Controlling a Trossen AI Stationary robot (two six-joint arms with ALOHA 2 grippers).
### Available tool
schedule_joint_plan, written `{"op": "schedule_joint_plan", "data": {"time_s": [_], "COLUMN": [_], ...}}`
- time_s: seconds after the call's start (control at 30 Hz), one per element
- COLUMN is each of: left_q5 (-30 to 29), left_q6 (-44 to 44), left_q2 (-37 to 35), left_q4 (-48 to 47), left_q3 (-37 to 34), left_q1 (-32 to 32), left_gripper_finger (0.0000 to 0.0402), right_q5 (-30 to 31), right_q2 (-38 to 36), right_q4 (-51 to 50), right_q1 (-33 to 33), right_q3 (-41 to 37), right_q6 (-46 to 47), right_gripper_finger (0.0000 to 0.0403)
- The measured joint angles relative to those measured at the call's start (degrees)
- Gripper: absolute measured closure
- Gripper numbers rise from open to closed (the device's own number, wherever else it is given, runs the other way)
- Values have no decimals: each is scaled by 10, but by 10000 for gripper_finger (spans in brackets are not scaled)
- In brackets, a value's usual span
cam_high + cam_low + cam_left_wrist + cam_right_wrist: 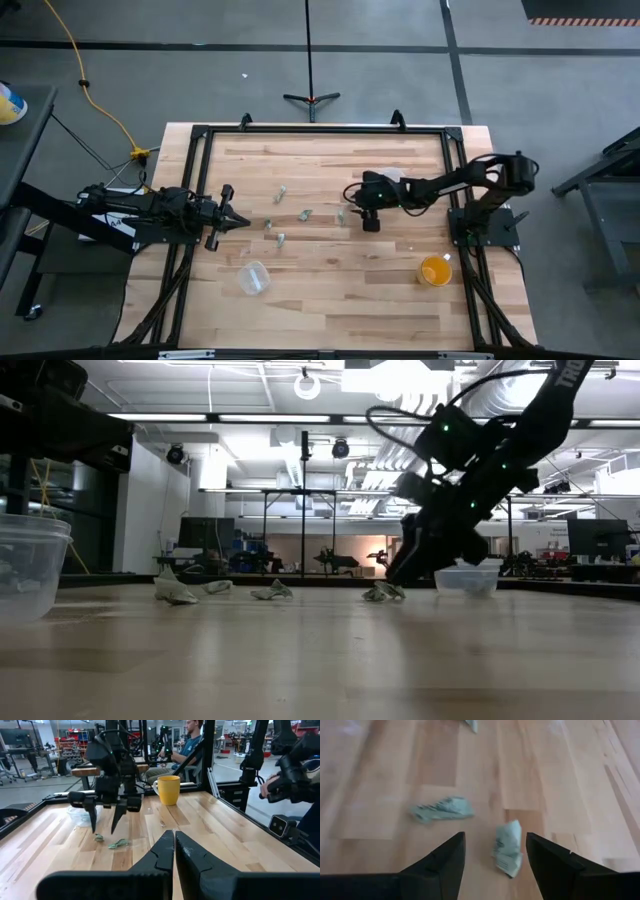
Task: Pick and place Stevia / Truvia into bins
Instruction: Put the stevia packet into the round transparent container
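Several crumpled pale green-and-white packets lie flat on the wooden table, among them packet, packet, packet and packet. My right gripper is open and points down at the table's middle. Its fingers stand on either side of one packet without touching it; a second packet lies beside it. One clear cup stands near the front left, another clear cup under the right arm. My left gripper is slightly open and waits at the table's left side.
An orange cup stands upright near the table's right front. A black frame borders the table's far edge and sides. Bare wood lies along the near edge. A person sits beyond the table.
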Motion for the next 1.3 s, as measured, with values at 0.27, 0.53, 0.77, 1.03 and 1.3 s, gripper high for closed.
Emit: {"op": "schedule_joint_plan", "data": {"time_s": [0.27,0.53,0.77,1.03,1.3], "left_q5": [0,0,0,0,0], "left_q6": [0,0,0,0,0], "left_q2": [0,0,0,0,0], "left_q4": [0,0,0,0,0], "left_q3": [0,0,0,0,0], "left_q1": [0,0,0,0,0], "left_gripper_finger": [348,348,348,348,348], "right_q5": [16,-19,2,-17,0], "right_q2": [11,11,11,11,29], "right_q4": [4,4,6,2,9], "right_q1": [-13,-13,-13,-12,-12], "right_q3": [0,0,0,0,1], "right_q6": [2,0,8,19,24], "right_gripper_finger": [210,234,236,242,244]}}
